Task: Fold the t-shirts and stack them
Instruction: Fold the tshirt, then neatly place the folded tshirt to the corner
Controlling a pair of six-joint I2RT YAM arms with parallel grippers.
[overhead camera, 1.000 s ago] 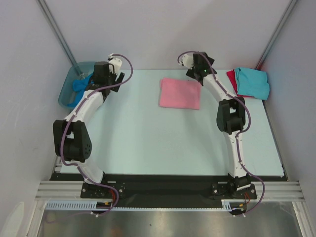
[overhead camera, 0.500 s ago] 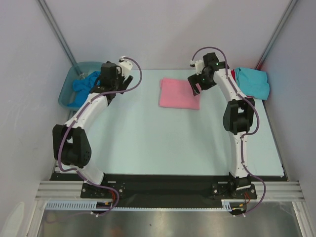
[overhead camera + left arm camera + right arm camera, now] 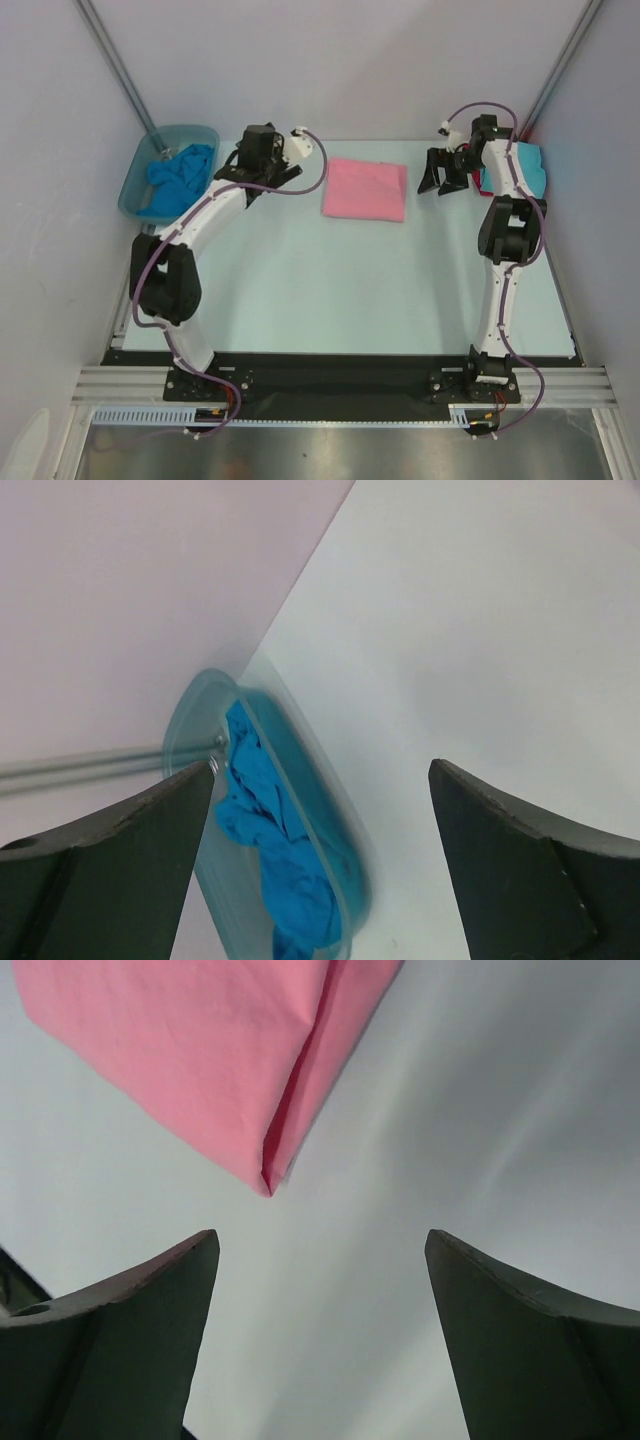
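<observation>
Upper centre of the overhead view, folded light pink cloth t-shirt lies between left gripper and right gripper, both spread and empty; folding looks done, next a clean edge pinch to stack it.

left arm, right arm both extended far; jaws of each wide apart, empty.
</observation>
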